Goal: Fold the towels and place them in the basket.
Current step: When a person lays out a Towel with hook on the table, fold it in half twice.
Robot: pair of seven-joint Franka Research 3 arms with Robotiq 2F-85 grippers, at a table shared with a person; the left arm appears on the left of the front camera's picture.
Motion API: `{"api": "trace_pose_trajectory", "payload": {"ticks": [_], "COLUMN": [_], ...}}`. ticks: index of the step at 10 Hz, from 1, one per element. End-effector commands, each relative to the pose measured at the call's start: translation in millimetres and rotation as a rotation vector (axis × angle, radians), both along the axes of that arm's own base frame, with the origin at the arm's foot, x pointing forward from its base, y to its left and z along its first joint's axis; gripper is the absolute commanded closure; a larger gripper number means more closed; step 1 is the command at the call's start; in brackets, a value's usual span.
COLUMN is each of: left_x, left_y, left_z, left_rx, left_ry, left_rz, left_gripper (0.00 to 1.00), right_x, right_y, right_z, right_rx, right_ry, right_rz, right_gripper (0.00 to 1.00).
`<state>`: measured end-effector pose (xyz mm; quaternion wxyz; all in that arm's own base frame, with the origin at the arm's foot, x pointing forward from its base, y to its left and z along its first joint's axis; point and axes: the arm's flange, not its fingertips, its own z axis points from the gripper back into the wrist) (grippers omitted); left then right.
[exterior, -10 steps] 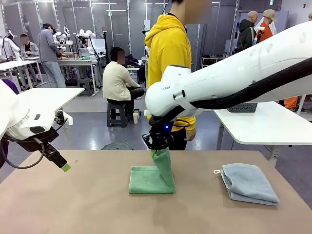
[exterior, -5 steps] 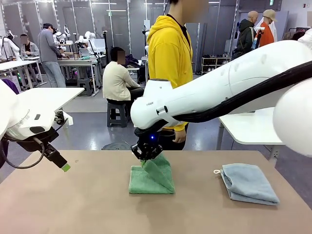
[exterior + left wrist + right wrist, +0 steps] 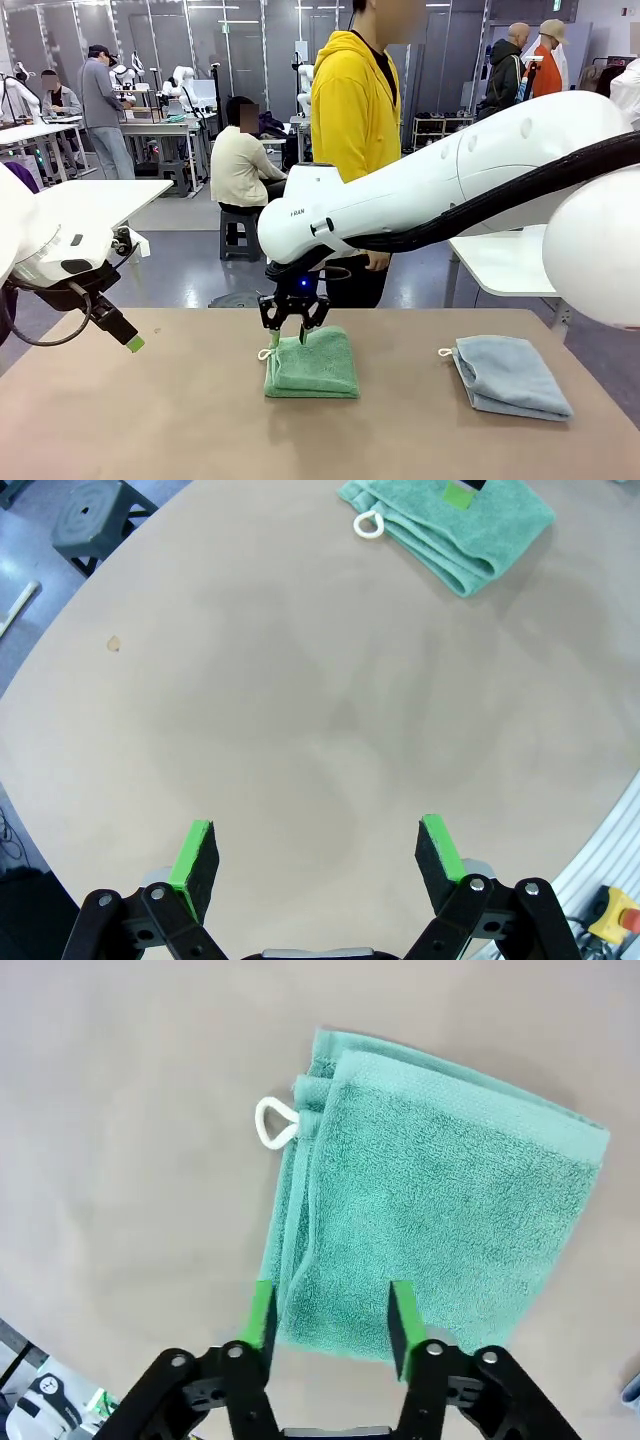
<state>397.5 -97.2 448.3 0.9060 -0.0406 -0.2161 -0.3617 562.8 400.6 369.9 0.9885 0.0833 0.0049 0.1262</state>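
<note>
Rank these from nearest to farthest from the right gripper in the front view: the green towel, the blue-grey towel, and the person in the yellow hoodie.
Measured from the right gripper:
1. Green towel, folded flat on the table directly beneath its jaws.
2. Blue-grey towel, folded on the table off to the robot's right.
3. Person in the yellow hoodie, standing beyond the table's far edge.

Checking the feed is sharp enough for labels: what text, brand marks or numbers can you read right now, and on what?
Small dark print on the right arm's white wrist housing: too small to read.
Green towel and its white loop tag: no print.
Blue-grey towel: no print.
Table: no print or markings.
Nothing else legible.
</note>
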Motion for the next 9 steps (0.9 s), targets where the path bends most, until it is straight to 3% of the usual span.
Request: {"api": "trace_pose_trajectory", "payload": {"ticks": [1,2,3,4,9], "left_x": [-1.5,-1.5,-1.5,-1.5,-1.5], "left_y": [-1.7,-1.7,-1.7,-1.7,-1.7], "left_z": [1.6,1.6,1.6,1.6,1.6], "left_rx": [0.008,0.008,0.008,0.008,0.008], "left_ry": [0.012,0.012,0.012,0.012,0.012], "left_rz": [0.007,0.007,0.007,0.007,0.007], "left_gripper": [0.0,0.0,0.0,0.0,0.0], "right_x": [-4.7,-6.2,-7.7,-9.0,1.5], "right_y": [-1.2,-5.0,-11.1,-16.2,-5.4], "right_z": [5.7,7.9,9.6,10.9,9.5], "right_rx": [-0.016,-0.011,0.001,0.022,0.007], "right_ry": [-0.006,-0.01,-0.011,-0.011,-0.008], "right_rz": [-0.043,-0.048,-0.054,-0.054,-0.02], "right_gripper": [0.0,0.0,0.1,0.0,0.0]}}
